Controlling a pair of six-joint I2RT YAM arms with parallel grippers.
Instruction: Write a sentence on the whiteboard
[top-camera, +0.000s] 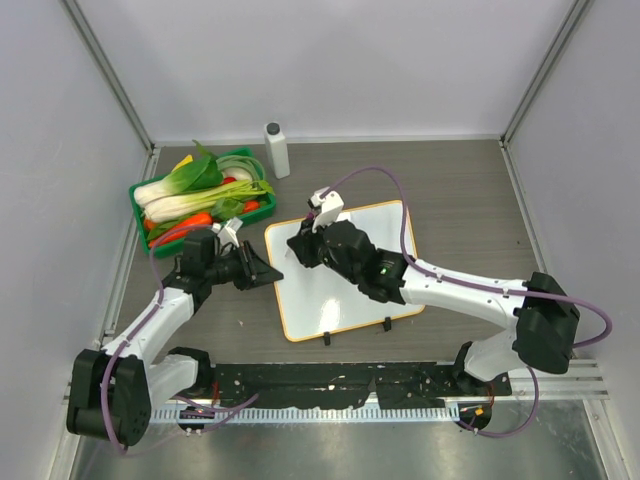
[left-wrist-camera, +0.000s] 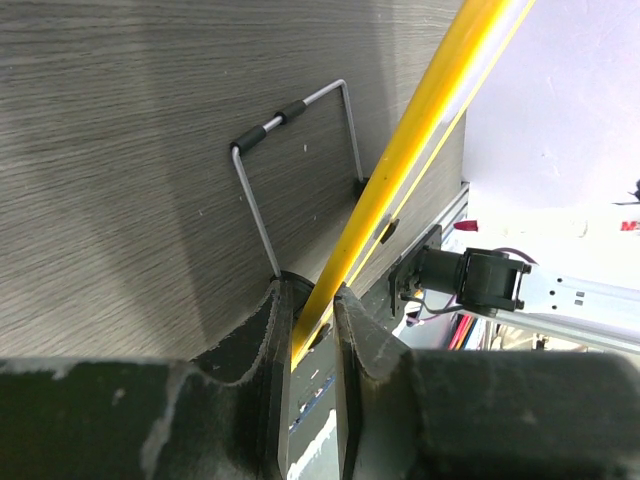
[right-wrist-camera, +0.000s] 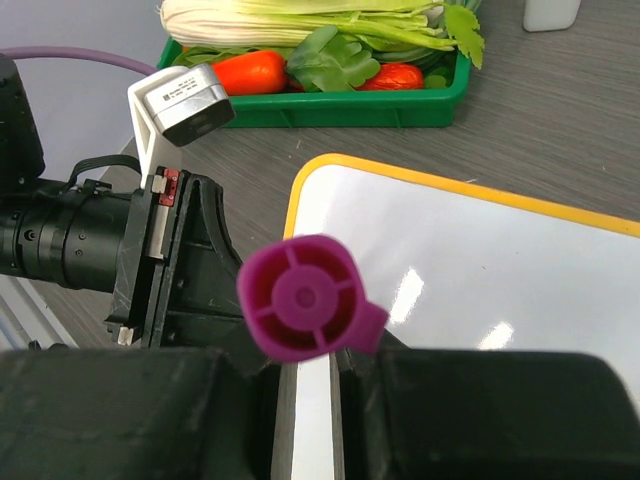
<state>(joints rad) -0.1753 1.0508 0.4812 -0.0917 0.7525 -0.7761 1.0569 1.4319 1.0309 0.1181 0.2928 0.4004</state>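
Right end effector (right-wrist-camera: 308, 385) grips marker (right-wrist-camera: 298, 297) | left end effector (left-wrist-camera: 305, 310) grips whiteboard (top-camera: 340, 305) edge | long axis seemingly crosswise

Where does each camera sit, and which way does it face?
Top external: above and behind the bases, facing down on the whiteboard; both arms show.
Left wrist: on the left arm, facing along the left gripper, shut on the whiteboard's frame.
Right wrist: on the right arm, facing past the right gripper, holding the marker, toward the green tray.
Shared: top and right wrist both show whiteboard and tray.
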